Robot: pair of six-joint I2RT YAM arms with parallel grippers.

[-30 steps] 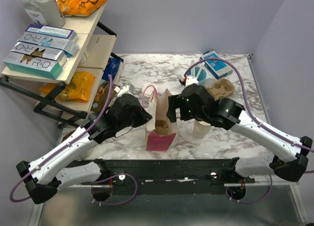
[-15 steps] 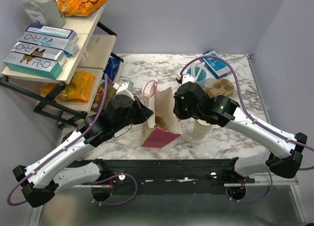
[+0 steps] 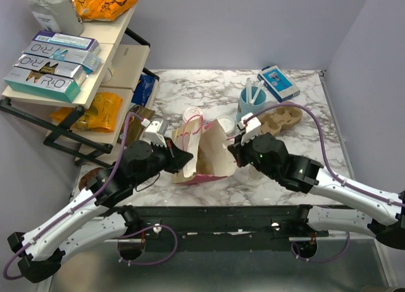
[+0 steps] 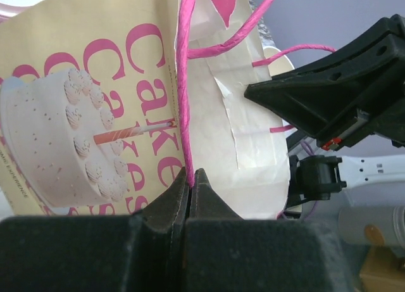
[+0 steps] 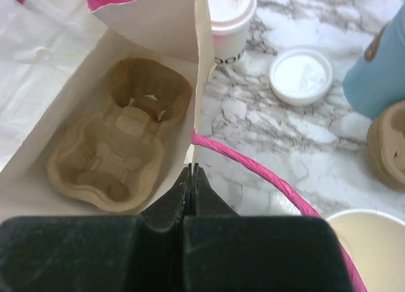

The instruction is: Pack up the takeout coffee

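Bag pulled open, left fingers and right fingers pinching it, takeout coffee beyond

Left pincer and right pincer both pinched tight.

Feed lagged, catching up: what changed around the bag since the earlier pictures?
The right end effector closed on the right rim of the paper bag, and the two arms pulled apart, spreading the mouth open. The left end effector kept its pinch on the left rim; the takeout coffee stays outside.
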